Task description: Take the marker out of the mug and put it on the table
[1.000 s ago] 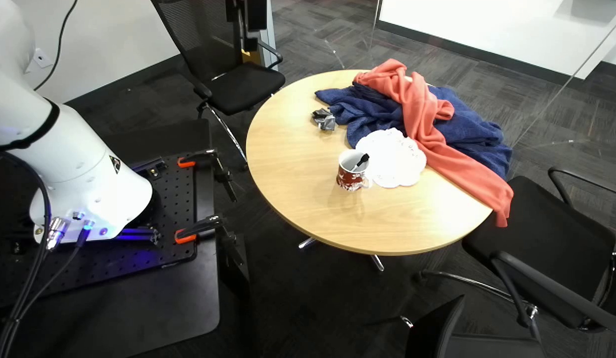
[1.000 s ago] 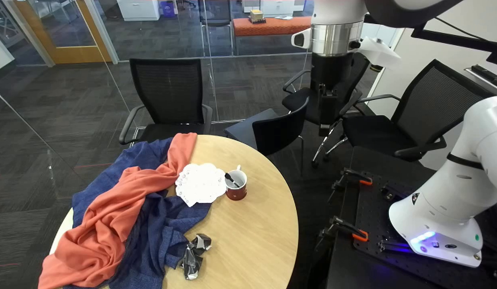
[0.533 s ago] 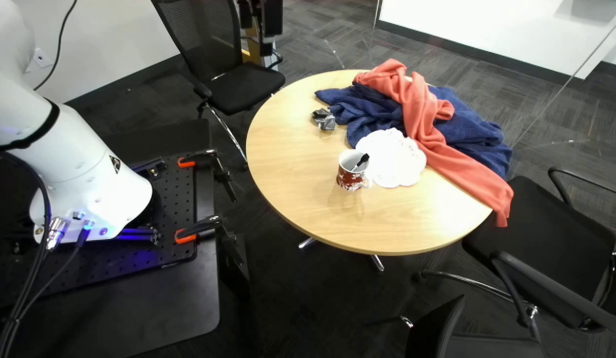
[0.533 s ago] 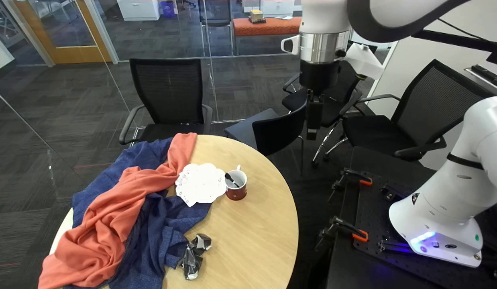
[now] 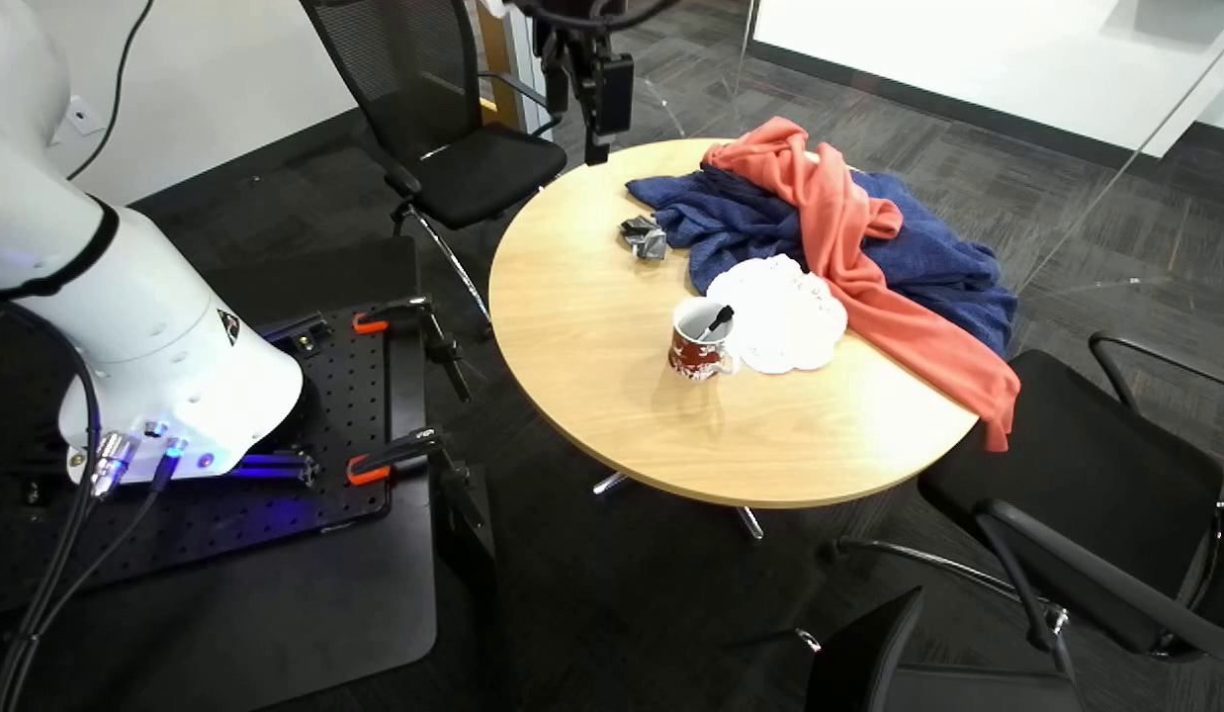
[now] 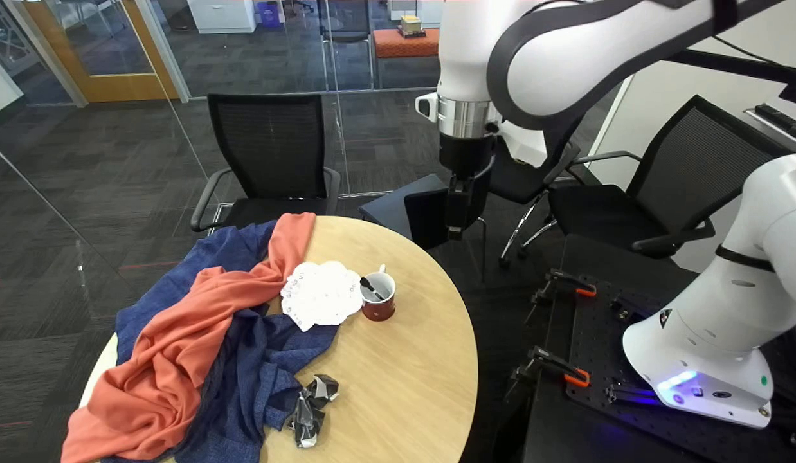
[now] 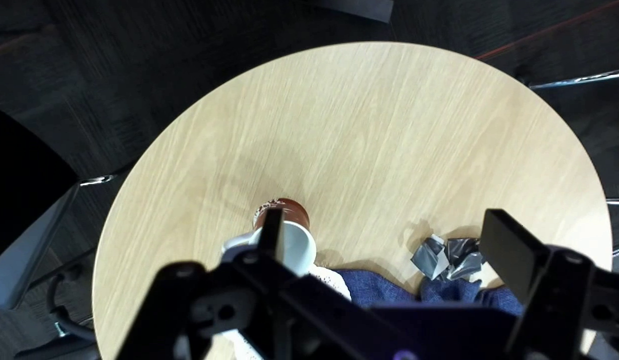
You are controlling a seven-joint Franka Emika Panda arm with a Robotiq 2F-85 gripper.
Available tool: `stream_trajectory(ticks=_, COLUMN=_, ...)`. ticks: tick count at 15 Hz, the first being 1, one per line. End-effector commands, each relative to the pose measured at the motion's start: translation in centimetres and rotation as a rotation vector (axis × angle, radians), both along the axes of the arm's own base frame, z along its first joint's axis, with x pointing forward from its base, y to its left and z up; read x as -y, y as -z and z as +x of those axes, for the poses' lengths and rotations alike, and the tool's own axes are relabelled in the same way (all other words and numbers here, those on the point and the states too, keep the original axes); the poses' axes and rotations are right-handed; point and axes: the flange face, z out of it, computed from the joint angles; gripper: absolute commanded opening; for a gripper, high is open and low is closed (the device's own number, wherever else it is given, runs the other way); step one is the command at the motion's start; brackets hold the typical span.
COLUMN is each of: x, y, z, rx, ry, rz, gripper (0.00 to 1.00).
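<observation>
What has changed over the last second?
The pincer has moved in toward the table, lower in both exterior views. Nothing was taken hold of or let go; its jaws stand open. Unchanged: marker leaning in the mug, coral cloth, blue cloth, white doily.

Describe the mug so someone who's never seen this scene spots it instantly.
Find the round, light wooden table. On it, beside a flat white scalloped mat, stands the mug. Unlike the mat and the crumpled dark scrap, it is upright, reddish-brown with white patterning, and has a marker inside.
</observation>
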Motion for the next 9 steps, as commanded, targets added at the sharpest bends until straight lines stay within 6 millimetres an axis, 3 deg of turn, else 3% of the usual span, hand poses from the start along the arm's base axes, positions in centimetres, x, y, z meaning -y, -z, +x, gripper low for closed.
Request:
stream_trajectory(ticks=1, x=-0.5, y=2.3, z=1.6, rx=0.026, ry=-0.038, rz=-0.008, gripper=1.00)
stream_trajectory(ticks=9, x=-0.8, y=3.6, z=1.3, rx=-0.014, ry=-0.024, rz=-0.010, gripper=1.00)
